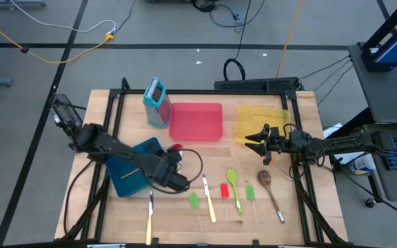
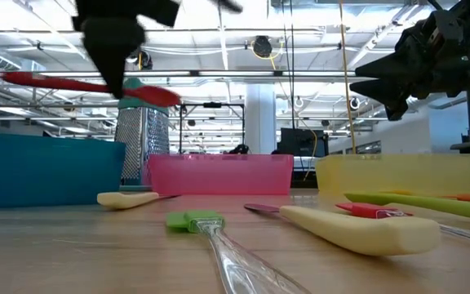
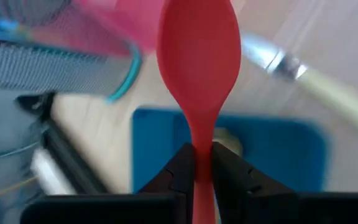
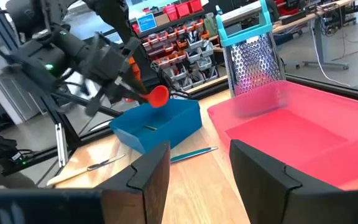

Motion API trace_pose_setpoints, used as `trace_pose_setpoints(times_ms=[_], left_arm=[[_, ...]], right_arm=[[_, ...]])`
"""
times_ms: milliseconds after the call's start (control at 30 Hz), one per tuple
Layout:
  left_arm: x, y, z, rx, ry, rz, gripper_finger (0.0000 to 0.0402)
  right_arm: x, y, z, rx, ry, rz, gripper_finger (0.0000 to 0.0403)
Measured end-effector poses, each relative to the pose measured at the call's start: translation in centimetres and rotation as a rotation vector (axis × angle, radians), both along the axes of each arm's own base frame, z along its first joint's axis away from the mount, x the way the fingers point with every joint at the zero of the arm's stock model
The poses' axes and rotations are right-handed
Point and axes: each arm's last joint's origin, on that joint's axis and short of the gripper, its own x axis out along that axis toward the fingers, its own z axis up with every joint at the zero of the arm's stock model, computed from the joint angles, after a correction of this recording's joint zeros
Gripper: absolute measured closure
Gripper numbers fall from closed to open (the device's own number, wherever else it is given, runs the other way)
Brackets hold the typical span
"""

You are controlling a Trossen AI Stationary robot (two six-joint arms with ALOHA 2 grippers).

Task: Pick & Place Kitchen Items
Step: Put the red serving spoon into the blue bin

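Observation:
My left gripper (image 1: 176, 158) is shut on a red spoon (image 2: 80, 84) above the blue tray (image 1: 135, 169); the spoon's bowl (image 1: 176, 147) points to the right. My right gripper (image 1: 259, 141) hovers open at the yellow tray's (image 1: 260, 124) near edge and touches nothing. On the table near the front lie two cream-handled knives (image 1: 150, 217) (image 1: 209, 201), a green spoon (image 1: 233, 184), a wooden spoon (image 1: 267, 182), a red piece (image 1: 224, 191) and two short green pieces (image 1: 194, 201) (image 1: 250, 193). My left gripper pinches the red spoon's handle just behind the bowl (image 3: 202, 146) between its two fingers (image 3: 179, 171). It comes at the spoon from above. The spoon lies about level and is lifted clear, its bowl (image 3: 197, 50) beyond the fingertips and its long handle (image 2: 39, 80) sticking out the other way.
A red tray (image 1: 196, 121) sits in the middle at the far side between the blue and yellow trays. A teal box grater (image 1: 157, 103) stands upright at its left. Black frame rails run along both table sides. Bare wood shows between the trays and the utensils.

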Motion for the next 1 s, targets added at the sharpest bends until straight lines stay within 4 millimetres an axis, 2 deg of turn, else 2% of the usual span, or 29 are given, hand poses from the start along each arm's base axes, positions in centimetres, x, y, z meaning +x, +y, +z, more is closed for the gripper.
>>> trace_pose_setpoints(times_ms=[133,367,567,767,1000], left_arm=[[-0.6,1.0,-1.4,-0.026,0.057,0.041,0.0365],[-3.0,2.9,-4.2,-0.117,0.144,0.102,0.0361],[-5.4,4.2,-7.1,-0.238,0.041,0.141,0.0354],[-7.6,5.0,-8.4,-0.272,0.014,0.198,0.0352],[-8.4,5.1,-9.2,-0.303,0.024,0.212,0.0351]], right_arm=[[0.0,0.0,0.0,0.0,0.004,0.0,0.0243],[0.1,0.0,-0.2,0.001,0.016,0.0,0.0243],[0.2,0.0,-0.3,0.0,0.027,-0.002,0.0243],[0.3,0.0,-0.4,-0.001,0.028,-0.003,0.0243],[0.4,0.0,-0.5,0.0,0.041,-0.003,0.0243]])
